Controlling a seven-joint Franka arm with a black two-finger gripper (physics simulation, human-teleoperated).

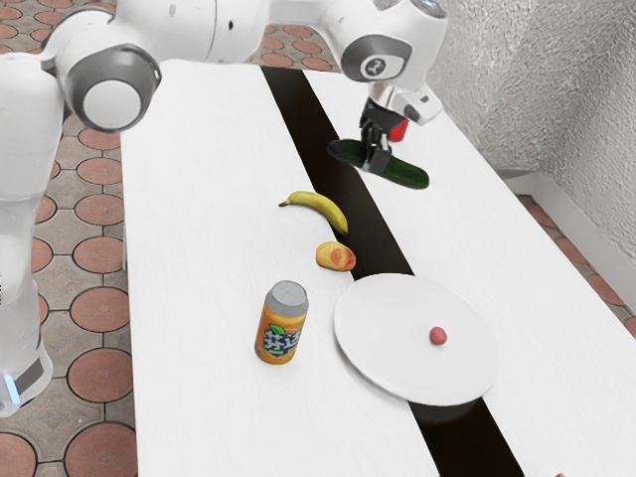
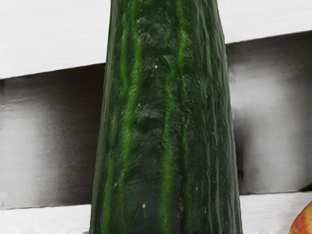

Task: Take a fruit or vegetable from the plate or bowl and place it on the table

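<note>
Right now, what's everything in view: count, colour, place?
Table: one, white, mid-view
Stripe: one, black, along table
Plate: one, white, partly over stripe
Ball-like thing: one, red, on plate
Can: one, orange-grey, beside plate
Banana: one, yellow, partly over stripe
Fruit: one, yellow-red, between banana and plate
Cucumber: one, green, above table
Half-hidden thing: one, red, beyond cucumber
Sliver: one, red, exterior view's lower edge
Tiles: many, reddish, floor
Wall: at least one, grey, beyond table
Arm: one, white, above table
Tool: one, black, gripping cucumber

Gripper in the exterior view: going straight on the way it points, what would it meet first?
The tabletop, probably around the black stripe, with the held cucumber touching down first; its height is unclear.
</note>
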